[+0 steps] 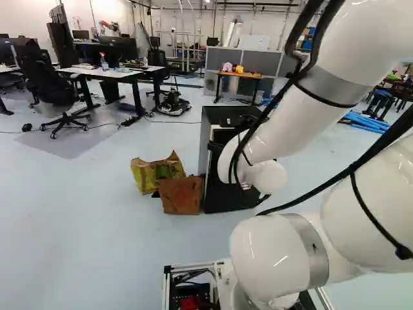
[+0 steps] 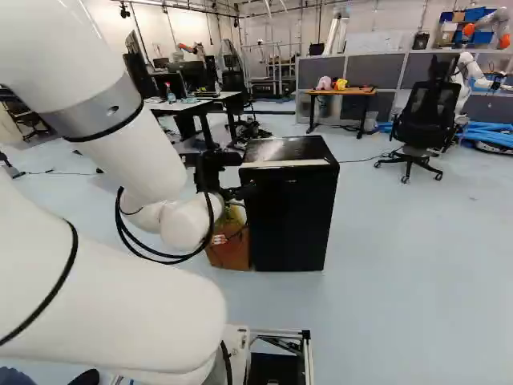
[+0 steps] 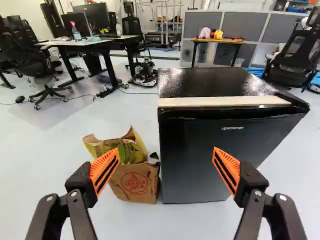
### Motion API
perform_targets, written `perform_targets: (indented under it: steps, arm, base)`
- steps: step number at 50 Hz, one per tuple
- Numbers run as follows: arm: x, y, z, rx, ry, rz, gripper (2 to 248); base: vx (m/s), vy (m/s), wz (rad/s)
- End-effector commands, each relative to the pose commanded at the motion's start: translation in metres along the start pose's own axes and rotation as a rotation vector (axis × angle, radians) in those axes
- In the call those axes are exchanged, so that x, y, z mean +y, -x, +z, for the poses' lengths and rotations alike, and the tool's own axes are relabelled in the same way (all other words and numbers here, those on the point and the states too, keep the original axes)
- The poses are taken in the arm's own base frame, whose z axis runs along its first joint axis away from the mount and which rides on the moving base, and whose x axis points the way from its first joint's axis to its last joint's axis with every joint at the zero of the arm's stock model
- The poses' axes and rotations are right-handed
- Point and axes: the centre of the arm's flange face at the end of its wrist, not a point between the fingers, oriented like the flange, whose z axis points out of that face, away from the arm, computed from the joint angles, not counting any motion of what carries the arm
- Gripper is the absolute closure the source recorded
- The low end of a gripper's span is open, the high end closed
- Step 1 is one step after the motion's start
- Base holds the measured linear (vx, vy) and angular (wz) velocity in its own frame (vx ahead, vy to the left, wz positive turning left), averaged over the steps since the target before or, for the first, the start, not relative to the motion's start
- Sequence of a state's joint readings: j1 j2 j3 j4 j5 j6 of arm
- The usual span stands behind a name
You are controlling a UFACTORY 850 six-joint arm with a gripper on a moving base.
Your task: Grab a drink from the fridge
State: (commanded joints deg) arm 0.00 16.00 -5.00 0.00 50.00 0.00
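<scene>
A black fridge (image 3: 225, 150) is set on the pale floor (image 3: 45, 165), with its door front turned toward the gripper (image 2: 244, 192). In the wrist view, the gripper (image 3: 166, 152) is seen with nothing grasped: its two fingers are spread wide, with orange pads (image 3: 104, 171), and part of the fridge is framed between them. Just beside the fridge, on its left in the left base view, a brown paper bag (image 1: 181, 196) is seen, with a yellow-green bag (image 1: 145, 175) behind it. Farther back, pink and yellow items are held on a wooden-topped table (image 3: 227, 40).
</scene>
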Motion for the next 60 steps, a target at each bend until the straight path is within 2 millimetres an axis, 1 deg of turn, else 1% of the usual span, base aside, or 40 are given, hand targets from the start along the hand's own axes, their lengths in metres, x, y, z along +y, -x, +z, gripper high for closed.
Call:
perform_targets:
  steps: [30,39,60]
  arm:
    - [0.0,0.0,0.0,0.0,0.0,0.0,3]
    - [0.0,0.0,0.0,0.0,0.0,0.0,3]
    - [0.0,0.0,0.0,0.0,0.0,0.0,3]
  base:
    - [0.002,-0.02,0.12]
    - [0.001,-0.037,0.032]
    - [0.0,0.0,0.0]
